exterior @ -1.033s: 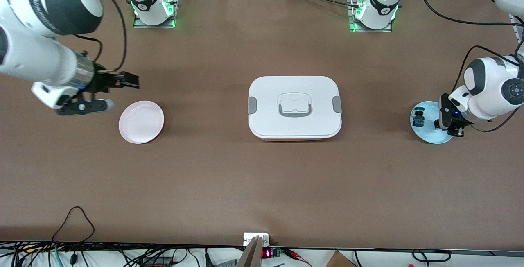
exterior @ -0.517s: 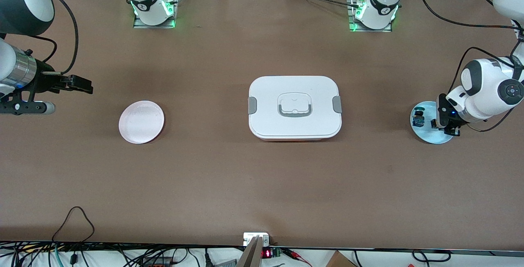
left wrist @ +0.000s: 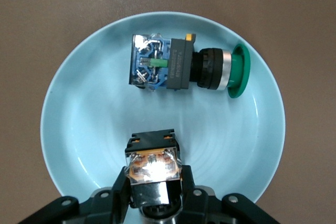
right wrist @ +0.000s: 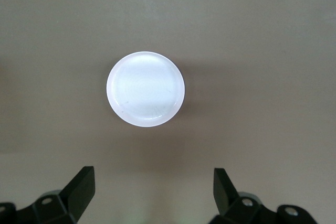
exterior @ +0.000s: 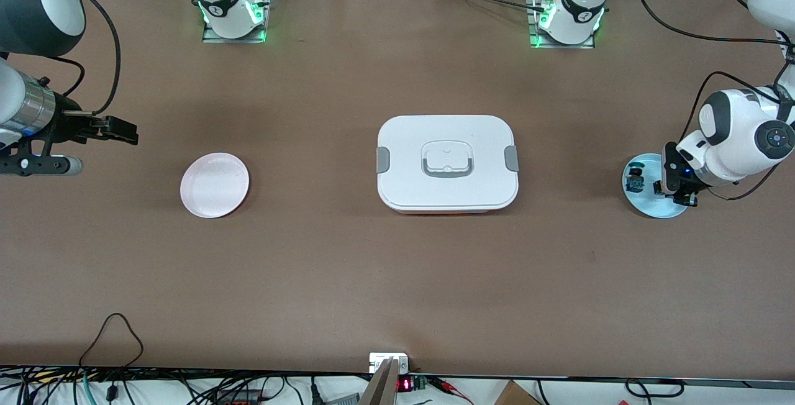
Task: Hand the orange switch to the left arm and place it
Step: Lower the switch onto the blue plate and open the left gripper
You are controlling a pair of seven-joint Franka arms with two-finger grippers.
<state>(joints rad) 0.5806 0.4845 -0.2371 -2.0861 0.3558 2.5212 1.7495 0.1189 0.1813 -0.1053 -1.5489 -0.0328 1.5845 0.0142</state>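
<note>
Resting on the round pale-blue plate [left wrist: 68, 129] at the left arm's end of the brown surface [exterior: 397, 281], the small orange switch [left wrist: 153, 167] with its black body and orange-yellow base block sits between the 2 black fingers [left wrist: 122, 192] of the left gripper [left wrist: 155, 203], which pinch it from both sides. In the front view the left gripper [exterior: 677, 191] is low over that light-blue plate [exterior: 649, 206], and the switch itself is hidden there by the arm. A second switch [left wrist: 184, 66], with a blue-and-silver contact block, black collar and green round cap, lies on its side on the same plate, apart from the held one; in the front view it shows as a small dark-and-blue object [exterior: 635, 179].

The large white lidded box [exterior: 447, 164] with grey side clips and a grey-edged handle recess stands at the middle of the surface, well apart from both plates. A round pale-pink plate [exterior: 215, 185] lies toward the right arm's end.

The right gripper [exterior: 93, 144] hangs above the surface beside the pink plate, at the right arm's end, with its fingers [right wrist: 80, 190] spread wide and holding nothing; its wrist view looks down on the whitish plate [right wrist: 146, 88].

No readable writing or labels show on the switches, the box or the plates.
</note>
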